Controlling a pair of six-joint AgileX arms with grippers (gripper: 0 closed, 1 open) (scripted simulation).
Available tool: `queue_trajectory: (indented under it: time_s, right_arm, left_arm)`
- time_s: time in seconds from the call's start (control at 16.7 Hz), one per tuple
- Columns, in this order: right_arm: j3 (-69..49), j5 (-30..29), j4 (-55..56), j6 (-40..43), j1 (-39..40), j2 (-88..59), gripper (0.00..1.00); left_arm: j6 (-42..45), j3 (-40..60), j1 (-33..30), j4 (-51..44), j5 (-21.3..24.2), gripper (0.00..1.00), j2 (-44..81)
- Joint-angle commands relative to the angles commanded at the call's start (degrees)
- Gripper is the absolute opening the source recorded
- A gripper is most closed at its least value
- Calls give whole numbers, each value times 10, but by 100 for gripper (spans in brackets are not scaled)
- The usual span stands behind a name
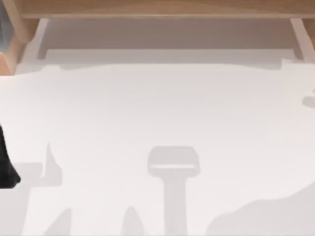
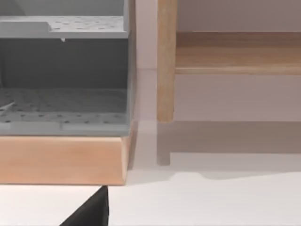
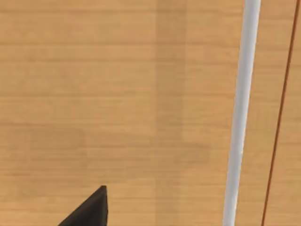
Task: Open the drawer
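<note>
No writing or label could be read on anything. In the right wrist view a pale wooden drawer front (image 3: 117, 94) was seen close up, crossed by a white bar handle (image 3: 240, 113); a dark tip of the right end effector (image 3: 89, 212) was seen just short of the wood, to one side of the handle, and whether it was released or clenched could not be told. The left arm (image 1: 6, 164) was seen at the left edge of the white bench (image 1: 157, 128). In the left wrist view a grey perforated rack (image 2: 63, 75) on a wooden base (image 2: 61, 160) was seen beside a wooden frame (image 2: 165, 61); the state of the left end effector (image 2: 91, 212) could not be told either.
</note>
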State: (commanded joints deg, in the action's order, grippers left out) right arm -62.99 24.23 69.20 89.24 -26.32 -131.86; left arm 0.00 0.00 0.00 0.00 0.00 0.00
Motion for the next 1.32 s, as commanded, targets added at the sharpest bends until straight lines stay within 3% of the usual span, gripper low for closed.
queue_trajectory:
  time_s: [0.9,1.32]
  right_arm:
    - [-66,-14,-36,0,14,-30,100]
    - [-66,-14,-36,0,14,-30,47]
  left_arm:
    - [0,0,0,0,0,100,0]
    - [0,0,0,0,0,100,0]
